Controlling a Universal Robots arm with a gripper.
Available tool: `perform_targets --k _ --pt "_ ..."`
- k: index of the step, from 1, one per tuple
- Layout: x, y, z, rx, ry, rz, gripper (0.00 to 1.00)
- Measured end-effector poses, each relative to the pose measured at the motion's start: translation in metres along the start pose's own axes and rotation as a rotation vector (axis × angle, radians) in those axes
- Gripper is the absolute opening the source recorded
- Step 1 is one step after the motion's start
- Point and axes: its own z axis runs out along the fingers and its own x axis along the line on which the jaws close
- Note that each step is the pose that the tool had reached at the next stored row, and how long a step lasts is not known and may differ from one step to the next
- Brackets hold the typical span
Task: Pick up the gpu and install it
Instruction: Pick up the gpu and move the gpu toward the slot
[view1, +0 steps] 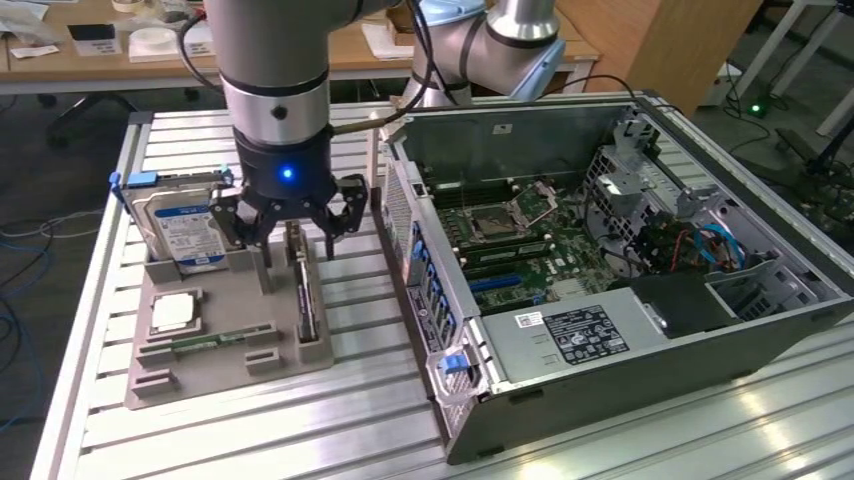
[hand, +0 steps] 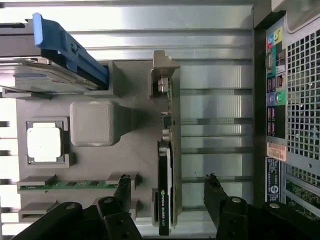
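My arm (view1: 274, 50) hangs vertical at the exterior view's left, with the wrist (view1: 283, 150) upright and its blue light (view1: 286, 175) lit. The gripper (view1: 296, 245) points straight down, jaws spread wide and holding nothing. In the wrist view, my two dark fingers (hand: 122, 187) stand well apart, tips level.

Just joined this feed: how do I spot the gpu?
Beside the open computer case lies a grey parts tray. On its side nearest the case, the gpu stands on edge below the open gripper: a thin dark card, unlike the thick blue-labelled hard drive.
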Motion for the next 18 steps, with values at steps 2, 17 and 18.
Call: perform_targets --k 2,17,18 --pt "0.001 -0.0002 0.0036 0.0 0.0 0.0 0.69" --pt "0.002 -0.0002 0.0248 0.0012 -0.0287 -0.002 0.69" --pt "0.002 0.0 0.0264 0.0015 -0.0269 -0.002 0.69"
